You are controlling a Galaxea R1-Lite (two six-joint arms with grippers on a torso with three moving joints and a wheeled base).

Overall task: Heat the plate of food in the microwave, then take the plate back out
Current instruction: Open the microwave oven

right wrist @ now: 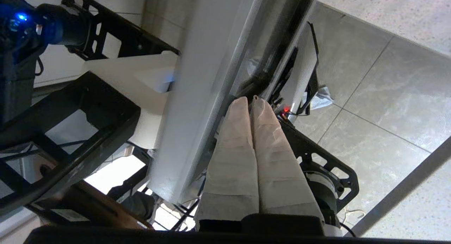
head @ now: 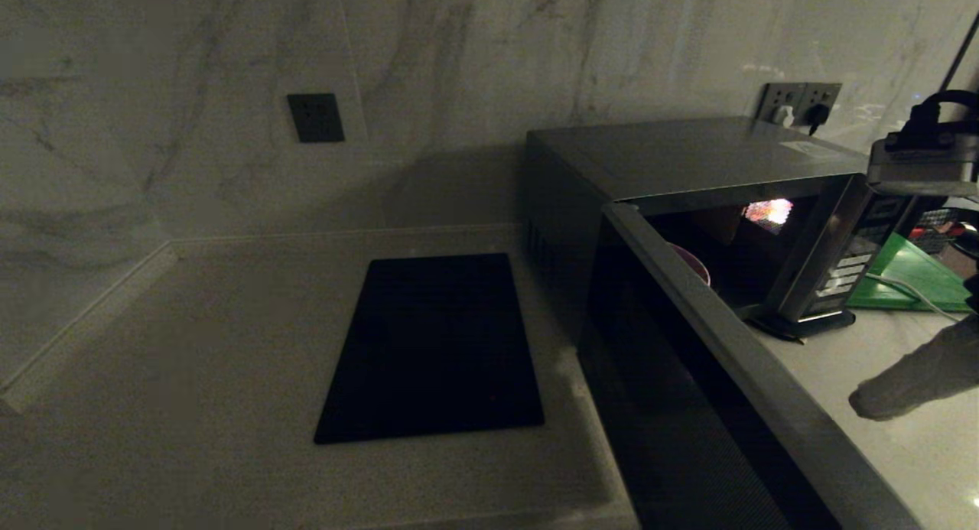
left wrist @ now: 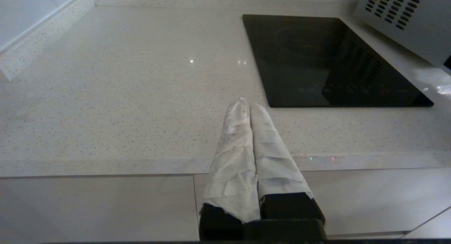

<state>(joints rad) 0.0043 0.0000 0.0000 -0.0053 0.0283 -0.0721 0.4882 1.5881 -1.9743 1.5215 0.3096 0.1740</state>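
The microwave (head: pixel 688 163) stands at the right of the counter with its dark glass door (head: pixel 726 392) swung wide open toward me. Inside the lit cavity only a pale lavender rim of the plate of food (head: pixel 692 264) shows above the door; the food itself is hidden. My right gripper (head: pixel 864 401) is shut and empty, hanging right of the open door. In the right wrist view the right gripper (right wrist: pixel 248 100) lies close beside the door's silver edge (right wrist: pixel 204 96). My left gripper (left wrist: pixel 246 104) is shut and empty, over the counter's front edge, left of the microwave's vented side (left wrist: pixel 405 22).
A flat black cooktop (head: pixel 436 346) lies on the counter left of the microwave, also seen as the black cooktop (left wrist: pixel 331 57) ahead of the left gripper. A green board (head: pixel 910 278) with a white cable lies right of the microwave. The wall holds sockets (head: pixel 799 102).
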